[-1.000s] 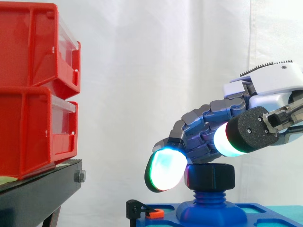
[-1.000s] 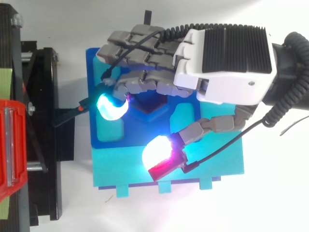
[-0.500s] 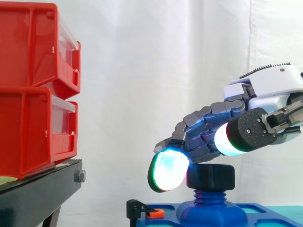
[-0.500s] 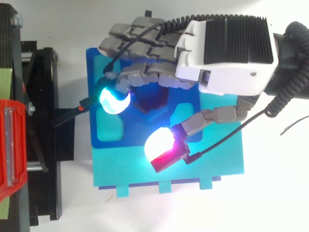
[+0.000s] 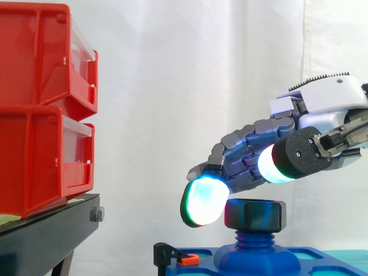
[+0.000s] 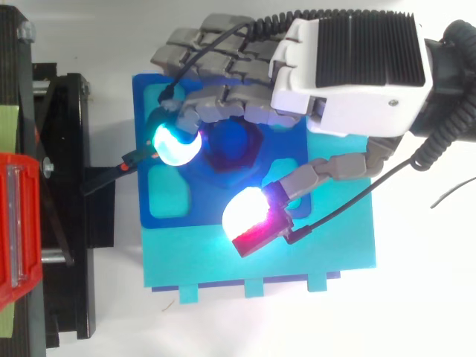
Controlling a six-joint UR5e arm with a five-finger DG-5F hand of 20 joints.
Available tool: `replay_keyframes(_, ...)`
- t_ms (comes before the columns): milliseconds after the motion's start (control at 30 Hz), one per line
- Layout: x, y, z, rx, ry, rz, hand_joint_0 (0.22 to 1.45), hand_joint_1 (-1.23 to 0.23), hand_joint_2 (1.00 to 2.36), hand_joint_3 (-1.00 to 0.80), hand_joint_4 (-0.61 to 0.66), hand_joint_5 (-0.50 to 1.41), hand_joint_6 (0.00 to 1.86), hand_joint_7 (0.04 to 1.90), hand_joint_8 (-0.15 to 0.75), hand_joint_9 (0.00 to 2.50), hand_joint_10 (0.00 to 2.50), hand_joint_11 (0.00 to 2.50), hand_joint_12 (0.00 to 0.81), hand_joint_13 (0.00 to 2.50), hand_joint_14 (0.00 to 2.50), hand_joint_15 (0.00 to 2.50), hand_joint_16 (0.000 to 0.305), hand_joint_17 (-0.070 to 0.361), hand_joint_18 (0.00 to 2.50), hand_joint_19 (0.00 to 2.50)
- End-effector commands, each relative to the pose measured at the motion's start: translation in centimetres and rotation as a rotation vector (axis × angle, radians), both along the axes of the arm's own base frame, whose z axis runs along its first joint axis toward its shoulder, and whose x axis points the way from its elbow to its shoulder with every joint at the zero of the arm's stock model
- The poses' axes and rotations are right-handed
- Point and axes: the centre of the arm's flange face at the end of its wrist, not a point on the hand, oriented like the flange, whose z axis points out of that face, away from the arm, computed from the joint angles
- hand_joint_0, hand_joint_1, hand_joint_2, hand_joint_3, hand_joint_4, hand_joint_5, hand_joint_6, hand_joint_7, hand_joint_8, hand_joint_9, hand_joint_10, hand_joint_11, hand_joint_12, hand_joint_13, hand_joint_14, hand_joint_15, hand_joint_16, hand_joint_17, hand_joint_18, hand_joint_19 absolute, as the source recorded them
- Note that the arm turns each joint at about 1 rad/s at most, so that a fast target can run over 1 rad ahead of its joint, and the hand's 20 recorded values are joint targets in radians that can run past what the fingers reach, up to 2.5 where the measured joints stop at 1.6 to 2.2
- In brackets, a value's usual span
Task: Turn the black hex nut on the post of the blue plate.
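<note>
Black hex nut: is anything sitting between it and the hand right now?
Nothing visible does. In the side view the hand hangs just above the black hex nut on the post of the blue plate, with open air between them; one glowing fingertip sits beside the nut's left edge.

Open air is lying between the hand (image 5: 247, 163) and the red bins (image 5: 43, 109) at nine o'clock; the black stand (image 5: 49, 236) is crowding the blue plate (image 6: 141, 195) there

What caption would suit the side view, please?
Hand hovers over the black nut on the post of the blue plate.
</note>
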Motion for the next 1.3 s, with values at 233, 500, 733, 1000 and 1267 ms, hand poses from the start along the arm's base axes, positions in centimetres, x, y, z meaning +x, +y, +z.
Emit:
replay_keyframes(233,-0.2,-1.0,-0.1,-0.009,0.004,0.015,0.38,-0.48,1.0,-0.5,0.22,-0.24,0.5,0.83,0.2,0.0,0.0,0.0,0.353,0.14,0.0,0.0,0.05,0.112,0.0,0.0)
replay_keyframes(500,-0.2,-1.4,0.0,-0.008,0.001,0.032,0.38,-0.48,1.0,-0.5,0.22,-0.24,0.5,0.83,0.2,0.0,0.0,0.0,0.352,0.15,0.0,0.0,0.049,0.111,0.01,0.0)
replay_keyframes(733,-0.4,-2.2,0.0,-0.014,0.003,0.036,0.39,-0.47,1.0,-0.5,0.22,-0.24,0.5,0.83,0.201,0.0,0.0,0.0,0.351,0.15,0.0,0.0,0.049,0.111,0.02,0.0)
replay_keyframes(1000,-0.6,-2.8,0.0,-0.012,0.003,0.051,0.37,-0.49,1.0,-0.5,0.22,-0.24,0.5,0.83,0.206,0.0,0.0,0.0,0.356,0.16,0.0,0.0,0.05,0.113,0.02,0.0)
replay_keyframes(1267,-0.9,-3.3,0.1,-0.015,0.021,0.071,0.29,-0.47,1.0,-0.5,0.23,-0.25,0.5,0.85,0.23,0.0,0.0,0.0,0.396,0.1,0.0,0.0,0.06,0.134,0.0,0.0)
